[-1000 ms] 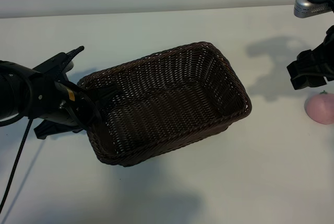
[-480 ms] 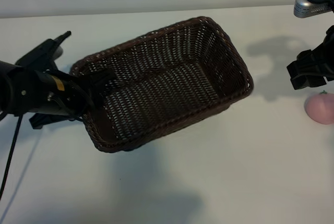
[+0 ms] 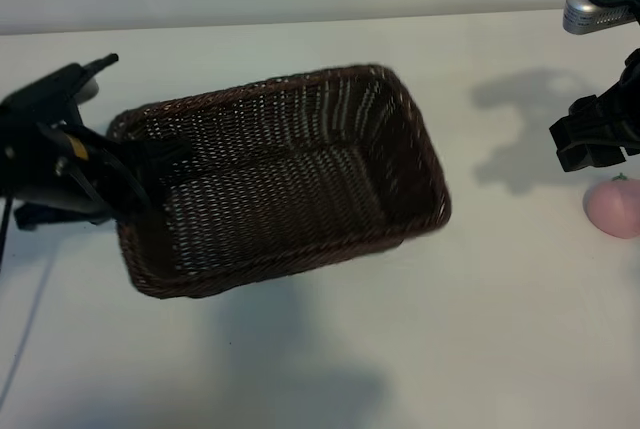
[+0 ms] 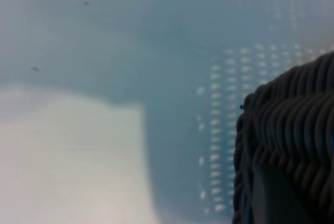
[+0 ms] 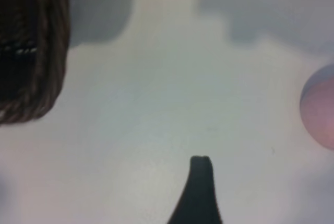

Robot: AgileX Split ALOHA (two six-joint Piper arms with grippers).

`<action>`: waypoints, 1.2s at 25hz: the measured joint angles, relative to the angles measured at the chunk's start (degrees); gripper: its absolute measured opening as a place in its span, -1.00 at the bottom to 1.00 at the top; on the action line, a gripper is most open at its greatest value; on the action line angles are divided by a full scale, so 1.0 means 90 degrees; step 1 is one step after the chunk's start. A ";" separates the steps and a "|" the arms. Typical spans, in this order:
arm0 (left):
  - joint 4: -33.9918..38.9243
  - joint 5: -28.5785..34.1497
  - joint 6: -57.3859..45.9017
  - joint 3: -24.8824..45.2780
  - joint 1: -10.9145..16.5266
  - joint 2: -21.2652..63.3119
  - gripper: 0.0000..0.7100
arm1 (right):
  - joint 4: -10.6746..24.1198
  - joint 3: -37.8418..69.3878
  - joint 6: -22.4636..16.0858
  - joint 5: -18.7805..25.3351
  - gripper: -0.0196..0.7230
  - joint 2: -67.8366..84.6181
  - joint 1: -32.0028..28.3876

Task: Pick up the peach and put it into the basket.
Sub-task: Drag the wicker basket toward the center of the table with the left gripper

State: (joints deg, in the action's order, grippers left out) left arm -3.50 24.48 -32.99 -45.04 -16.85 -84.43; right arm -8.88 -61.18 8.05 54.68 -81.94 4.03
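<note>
Cataloguing by size, 4 entries, each with a handling note for the pick.

1. Counter (image 3: 300,369): white, bearing the peach. Note: nothing lay around the fruit to hinder a straight descent.

2. Basket (image 3: 420,164): dark wicker, at the counter's left-centre, apparently lifted off it, well apart from the peach. Left gripper (image 3: 150,164) had its jaws clamped on the left end rim. Note: hold it level and steady, mouth up, so the drop has a fixed target.

3. Right gripper (image 3: 600,139): at the far right edge, jaws spread wide and holding nothing, just above and beside the peach. Note: centre over the fruit before lowering; close gently, since a smooth round body would likely roll from an off-centre pinch.

4. Peach (image 3: 612,207): small, pale pink, resting on the counter at the right edge, not yet grasped.
</note>
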 joint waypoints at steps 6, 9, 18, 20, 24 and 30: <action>-0.0528 0.0324 0.1219 -0.0902 0.0144 -0.0046 -0.56 | 0.0000 0.0000 0.0000 0.0002 0.65 0.0000 0.0000; -0.0629 0.0354 0.1373 -0.1169 0.0144 -0.0224 -0.56 | 0.0000 0.0000 0.0000 0.0002 0.65 0.0000 0.0000; -0.1271 0.0383 0.2016 -0.1853 0.0144 -0.1194 -0.56 | 0.0000 0.0000 0.0000 0.0018 0.65 0.0000 0.0000; -0.1475 0.0389 0.2210 -0.2123 0.0144 -0.1478 -0.56 | 0.0000 0.0000 0.0000 0.0018 0.65 0.0000 0.0000; -0.1690 0.0460 0.2438 -0.2616 0.0027 -0.2005 -0.56 | 0.0000 0.0000 0.0000 0.0018 0.65 0.0000 0.0000; -0.1711 0.0571 0.2566 -0.3104 -0.0164 -0.2645 -0.56 | 0.0000 0.0000 0.0000 0.0018 0.65 0.0000 0.0000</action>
State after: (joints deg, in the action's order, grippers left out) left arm -18.90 29.62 -9.90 -72.98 -18.33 -108.23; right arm -8.88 -61.18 8.05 54.84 -81.94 4.03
